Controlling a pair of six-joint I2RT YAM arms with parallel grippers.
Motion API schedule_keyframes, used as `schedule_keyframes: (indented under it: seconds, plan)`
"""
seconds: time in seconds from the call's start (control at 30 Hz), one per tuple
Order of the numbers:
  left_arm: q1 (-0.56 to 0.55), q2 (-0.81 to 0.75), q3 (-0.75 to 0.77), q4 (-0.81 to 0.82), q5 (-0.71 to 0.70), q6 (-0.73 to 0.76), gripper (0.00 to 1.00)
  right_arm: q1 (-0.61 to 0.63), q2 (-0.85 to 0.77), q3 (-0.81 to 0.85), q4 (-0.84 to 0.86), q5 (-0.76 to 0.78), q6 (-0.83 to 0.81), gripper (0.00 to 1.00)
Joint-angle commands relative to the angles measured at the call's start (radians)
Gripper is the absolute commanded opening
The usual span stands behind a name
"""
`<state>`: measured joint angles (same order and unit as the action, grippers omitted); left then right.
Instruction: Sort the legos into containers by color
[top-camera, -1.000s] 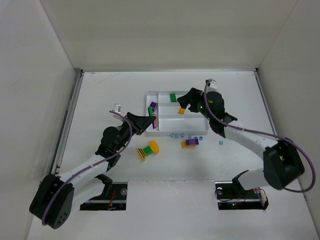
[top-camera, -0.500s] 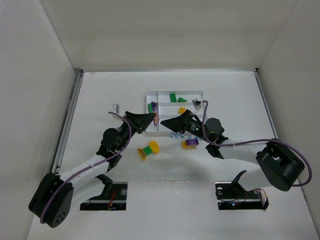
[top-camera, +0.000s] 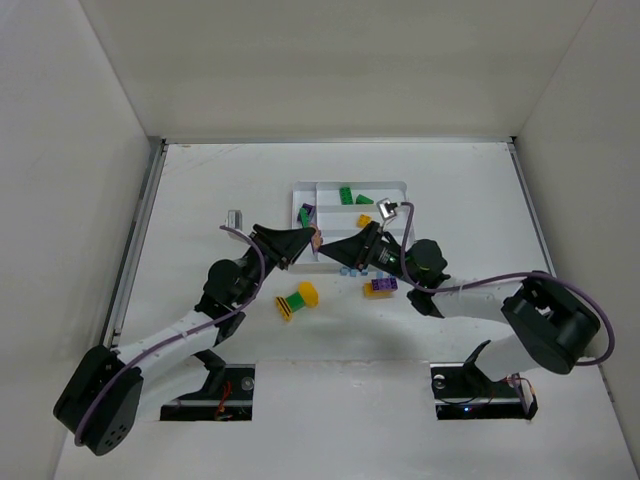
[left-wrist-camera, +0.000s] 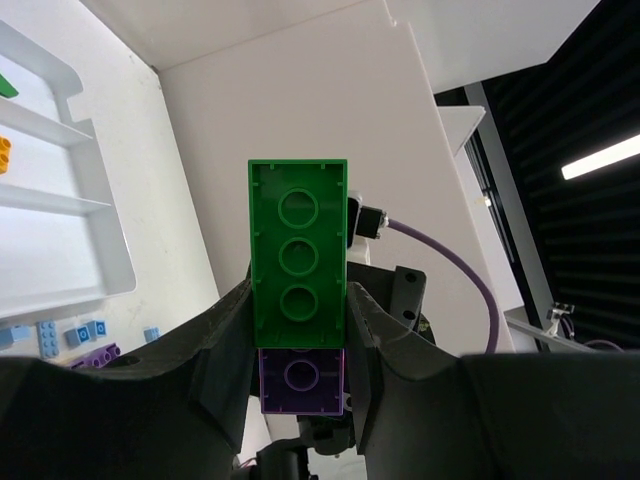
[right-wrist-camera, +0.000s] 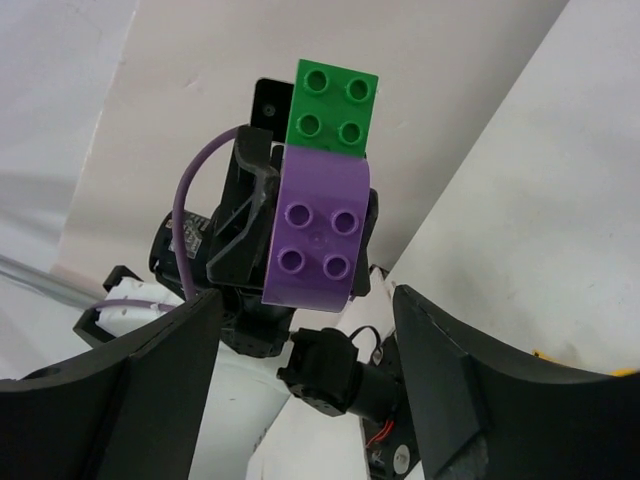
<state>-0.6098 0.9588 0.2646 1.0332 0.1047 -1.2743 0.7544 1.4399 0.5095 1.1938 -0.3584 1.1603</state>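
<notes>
You see smooth, glossy plastic on the green brick (left-wrist-camera: 298, 255) and purple brick (right-wrist-camera: 318, 235). The fingers (left-wrist-camera: 220, 350) of the left gripper (left-wrist-camera: 298, 295) look matt black plastic. The white tray (left-wrist-camera: 60, 250) is smooth, faintly glossy plastic; the table (top-camera: 200, 200) is matt.

White tubular arm links (top-camera: 175, 333), rounded black joints (top-camera: 228, 283), bulky black bases (top-camera: 100, 400), purple cables (right-wrist-camera: 183, 205) looping along each arm, matte black angular fingers (left-wrist-camera: 215, 370)

Scene lit brightly, evenly, from above. Soft grey shadows cast on table (top-camera: 200, 190). Dark fingers (right-wrist-camera: 110, 400) blurred near lens in wrist views.
</notes>
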Motion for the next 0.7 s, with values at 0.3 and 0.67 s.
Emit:
schedule_keyframes:
  seconds: [0.3,0.67]
  plan:
    - [-0.043,0.035,0.016,0.151,0.003,0.001,0.28,0.009,0.042,0.080,0.076,-0.022,0.022,0.58]
    - [-0.031,0.026,0.007,0.137,0.001,0.010,0.38,0.007,0.047,0.047,0.075,-0.004,0.032,0.37]
